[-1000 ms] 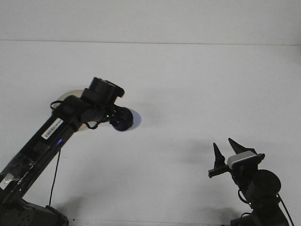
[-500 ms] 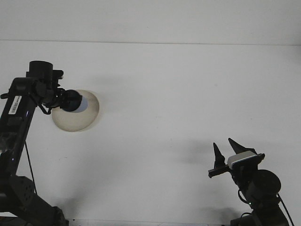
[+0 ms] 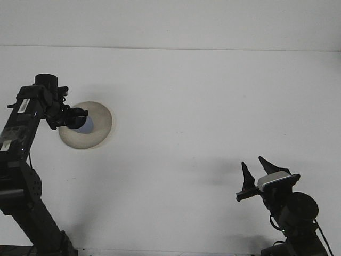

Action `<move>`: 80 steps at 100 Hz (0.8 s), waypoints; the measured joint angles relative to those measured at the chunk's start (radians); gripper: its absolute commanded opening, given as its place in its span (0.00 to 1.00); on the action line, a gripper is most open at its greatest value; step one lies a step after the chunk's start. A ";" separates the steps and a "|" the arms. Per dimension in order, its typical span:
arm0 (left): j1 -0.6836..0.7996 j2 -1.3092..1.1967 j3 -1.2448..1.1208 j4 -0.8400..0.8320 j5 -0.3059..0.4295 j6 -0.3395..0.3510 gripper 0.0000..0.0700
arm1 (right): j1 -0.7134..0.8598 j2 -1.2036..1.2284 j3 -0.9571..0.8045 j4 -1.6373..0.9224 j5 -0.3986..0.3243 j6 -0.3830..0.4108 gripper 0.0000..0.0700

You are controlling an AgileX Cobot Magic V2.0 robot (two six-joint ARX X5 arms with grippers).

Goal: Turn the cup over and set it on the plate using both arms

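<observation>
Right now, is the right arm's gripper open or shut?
Open: the right gripper points up, its jaws spread with white table between them, holding nothing.

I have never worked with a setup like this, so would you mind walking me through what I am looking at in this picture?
This is a single front view, taken from a camera that looks forward over a white table, the way the robot faces. The robot has two black jointed arms, one entering from each lower corner.

The left arm reaches up to a round beige plate, the only dish on the table. Its end effector sits over the plate with a blue cup at its tip. The cup is mostly hidden, but it is already set down on the plate and released.

The right end effector rests low at the bottom right, pointing upward, fingers apart and holding nothing.
</observation>
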 measured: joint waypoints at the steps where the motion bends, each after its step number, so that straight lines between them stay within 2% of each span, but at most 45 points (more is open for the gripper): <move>1: 0.000 0.002 0.000 0.002 0.000 0.000 0.50 | 0.000 0.000 0.000 0.000 0.000 0.000 0.53; 6: 0.000 0.007 0.000 0.011 0.000 0.000 0.71 | 0.000 0.000 0.000 0.000 0.000 0.000 0.53; 11: 0.000 0.008 0.000 0.029 0.000 0.000 0.77 | 0.000 0.000 0.000 0.000 0.000 0.000 0.53; 37: 0.000 -0.036 0.115 0.003 0.005 0.000 0.77 | 0.000 0.000 0.000 0.000 0.000 0.000 0.53; 55: 0.000 -0.205 0.261 -0.021 0.005 0.000 0.77 | 0.000 0.000 0.000 0.000 0.000 0.000 0.53; 72: 0.000 -0.363 0.277 -0.060 0.008 -0.005 0.76 | 0.000 0.000 0.000 0.000 0.000 0.000 0.53; 80: 0.001 -0.416 0.274 -0.098 0.045 -0.015 0.74 | 0.000 0.000 0.000 0.000 0.000 0.000 0.53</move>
